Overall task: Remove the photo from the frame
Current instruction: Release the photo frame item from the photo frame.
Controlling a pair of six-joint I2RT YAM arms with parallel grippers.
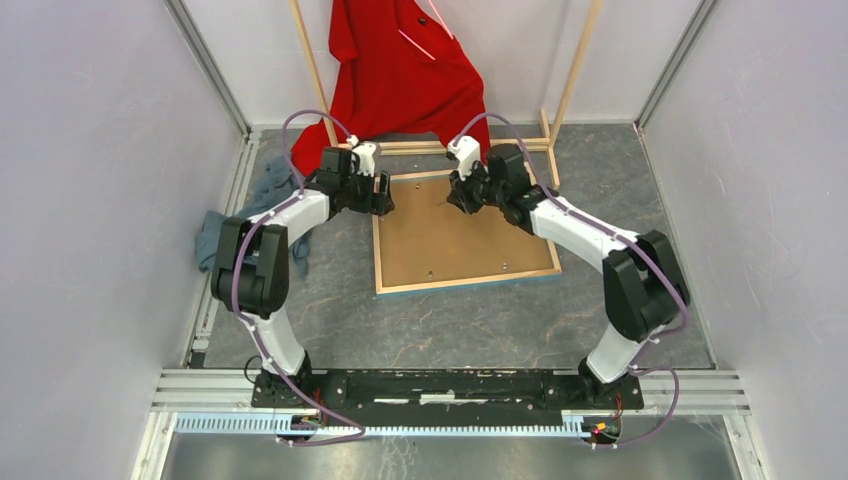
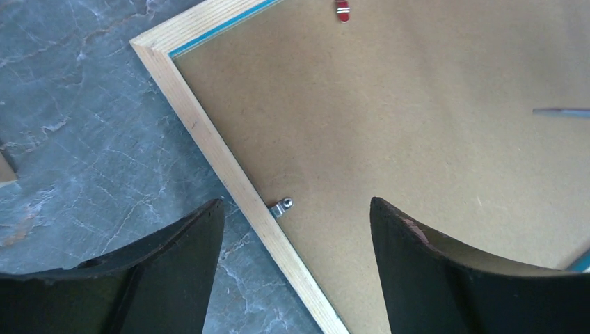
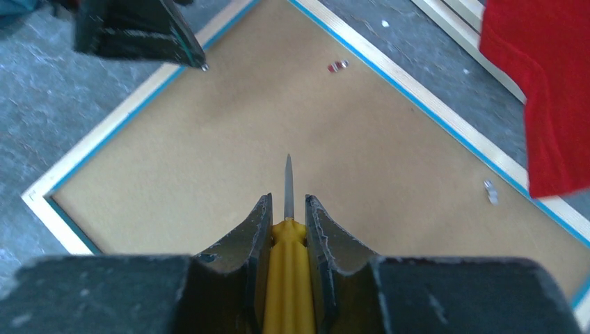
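- The tabletop (image 1: 450, 335) is grey marbled stuff with walls on three sides. A red garment (image 1: 400, 70) on a wooden rack (image 1: 575, 70) crowds the far edge, so there's not much spare room back there.
- The frame (image 1: 470, 281) lies face down near the middle of the far edge, a bit skewed. The brown backing board (image 1: 455, 235) faces up, and the photo is presumably under it, so I can't see it at all.
- The right pincer (image 3: 286, 202) is clamped on a yellow screwdriver (image 3: 287, 257) above the frame's far side. The blade points across the board toward the tabletop's left edge.
- The left pincer (image 2: 296, 203) is spread wide and holding nothing, up over the frame's left rail.
- A small metal clip (image 2: 281, 207) sits on that rail, right under the left pincer. My guess is that's the crux: the left arm is nearer, but the right has the tool, and its tip is well short.
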